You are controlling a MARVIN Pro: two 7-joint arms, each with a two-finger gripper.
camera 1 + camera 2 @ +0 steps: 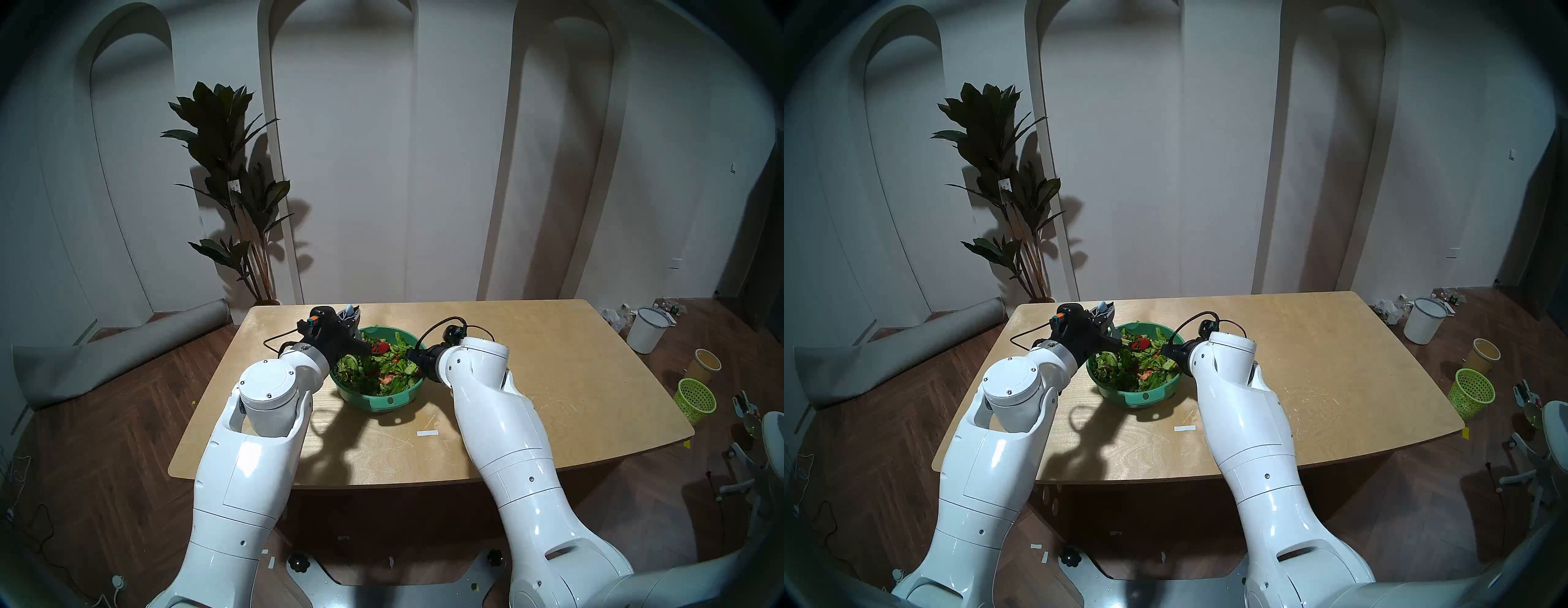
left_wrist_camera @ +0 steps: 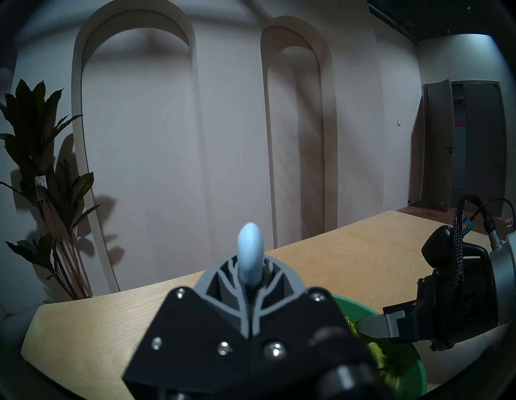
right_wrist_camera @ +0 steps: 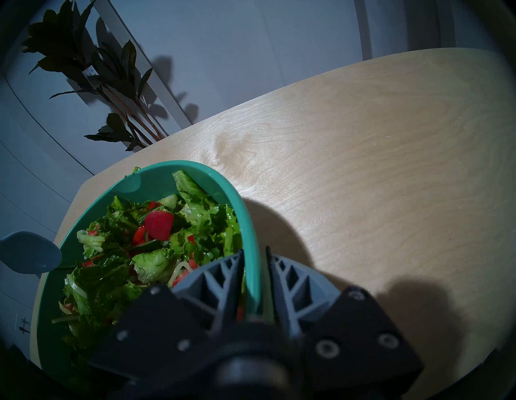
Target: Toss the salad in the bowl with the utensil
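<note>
The green bowl (image 1: 382,402) stands mid-table with its teal tab handle toward me. It is full of salad (image 1: 377,370): green leaves, red pieces and cucumber. My left gripper (image 1: 350,317) hovers at the bowl's far left rim, shut on the spoon. The spoon's pale blue rounded end (image 2: 250,251) sticks out past the fingers. My right gripper (image 3: 254,258) is shut on the bowl's right rim (image 3: 251,223), one finger inside and one outside. A blurred pale blue shape (image 3: 28,252) sits at the salad's (image 3: 156,251) left edge.
The wooden table (image 1: 551,382) carries a small white tape strip (image 1: 427,433) in front of the bowl. On the floor to the right are a lime-green mesh basket (image 1: 695,401), a yellow cup (image 1: 706,365) and a white bucket (image 1: 647,335). A plant (image 1: 237,191) and a rolled mat (image 1: 119,352) stand to the left.
</note>
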